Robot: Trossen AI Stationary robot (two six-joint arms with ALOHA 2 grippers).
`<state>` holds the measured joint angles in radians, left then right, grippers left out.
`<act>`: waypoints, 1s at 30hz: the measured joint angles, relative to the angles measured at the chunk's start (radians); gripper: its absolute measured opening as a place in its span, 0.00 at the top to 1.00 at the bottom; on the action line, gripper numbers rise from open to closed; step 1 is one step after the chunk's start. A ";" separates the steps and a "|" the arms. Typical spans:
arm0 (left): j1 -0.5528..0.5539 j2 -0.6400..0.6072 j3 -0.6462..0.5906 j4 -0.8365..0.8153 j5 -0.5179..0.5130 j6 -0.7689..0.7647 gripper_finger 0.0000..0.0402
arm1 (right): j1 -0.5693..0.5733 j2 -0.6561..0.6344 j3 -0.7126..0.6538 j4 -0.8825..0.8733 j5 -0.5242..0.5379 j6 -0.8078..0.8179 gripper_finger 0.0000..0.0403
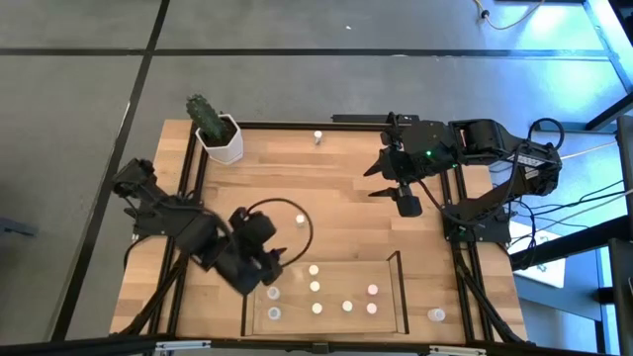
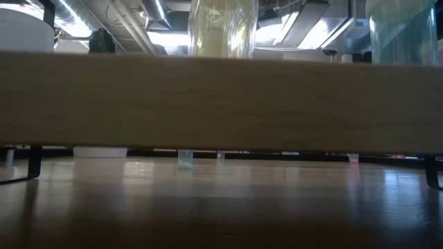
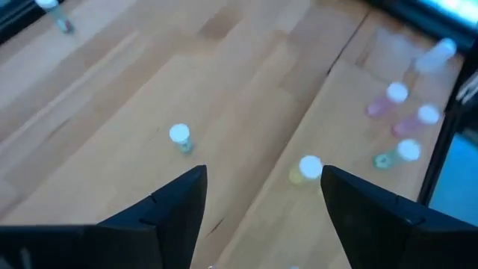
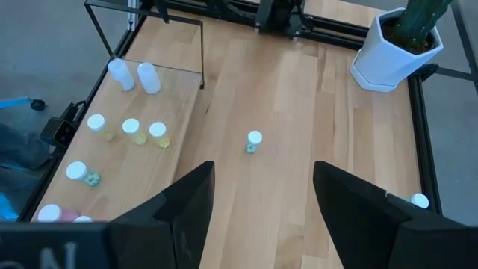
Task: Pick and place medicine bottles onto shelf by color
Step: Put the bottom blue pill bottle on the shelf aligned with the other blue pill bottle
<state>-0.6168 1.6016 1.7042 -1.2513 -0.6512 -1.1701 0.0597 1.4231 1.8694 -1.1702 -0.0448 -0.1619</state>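
Hovering open and empty at the shelf (image 1: pixel 400 287) corner, your left hand (image 1: pixel 265 277) sits over the bottles (image 1: pixel 315 287) grouped inside, likely sorted by colour; strays remain on the bench (image 1: pixel 336 178), and your right hand (image 1: pixel 407 205) waits open above mid-bench.

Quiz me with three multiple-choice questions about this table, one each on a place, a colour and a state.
1. Where does the cactus pot stand?
A. far left corner
B. inside the tray
C. table middle

2. What colour is the pot?
A. white
B. red
C. black

3. How is the left gripper?
A. shut on a bottle
B. open, empty
C. out of sight

Answers: 1 A, the high view shows it at the table's far left corner. 2 A, its hexagonal wall is white. 3 B, the left wrist view shows its fingers apart with nothing held between them.
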 joint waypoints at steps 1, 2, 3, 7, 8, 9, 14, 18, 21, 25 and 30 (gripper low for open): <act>-0.019 0.000 0.000 -0.003 -0.025 -0.032 0.36 | 0.000 0.000 0.000 0.000 0.000 0.000 0.43; -0.037 0.000 0.000 -0.007 -0.052 -0.062 0.36 | 0.000 0.000 0.000 0.000 0.000 0.000 0.43; -0.056 0.000 0.000 -0.014 -0.072 -0.092 0.36 | 0.000 0.000 0.000 0.000 0.000 0.000 0.43; -0.112 0.000 0.000 -0.044 -0.121 -0.206 0.36 | 0.000 0.000 0.000 0.000 0.000 0.000 0.43; -0.123 0.000 -0.001 -0.053 -0.141 -0.229 0.36 | 0.000 0.000 0.000 0.001 0.000 0.000 0.43; -0.134 0.000 -0.001 -0.059 -0.164 -0.250 0.36 | 0.000 0.000 0.000 0.002 0.000 0.000 0.43; -0.182 0.000 -0.001 -0.096 -0.246 -0.335 0.36 | 0.000 0.001 0.000 0.016 0.000 0.009 0.43; -0.207 0.000 -0.001 -0.131 -0.282 -0.385 0.36 | 0.000 0.028 -0.006 0.031 -0.063 -0.022 0.43; -0.219 0.000 -0.001 -0.143 -0.285 -0.400 0.36 | 0.005 0.078 -0.021 0.066 -0.083 -0.023 0.43; -0.228 0.000 -0.001 -0.153 -0.285 -0.401 0.36 | 0.005 0.175 -0.025 0.119 -0.060 -0.016 0.43; -0.241 0.001 -0.001 -0.163 -0.285 -0.399 0.36 | 0.011 0.319 -0.025 0.196 -0.053 -0.001 0.43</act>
<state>-0.8579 1.6024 1.7035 -1.4139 -0.9365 -1.5696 0.0711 1.7420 1.8442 -0.9745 -0.0978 -0.1625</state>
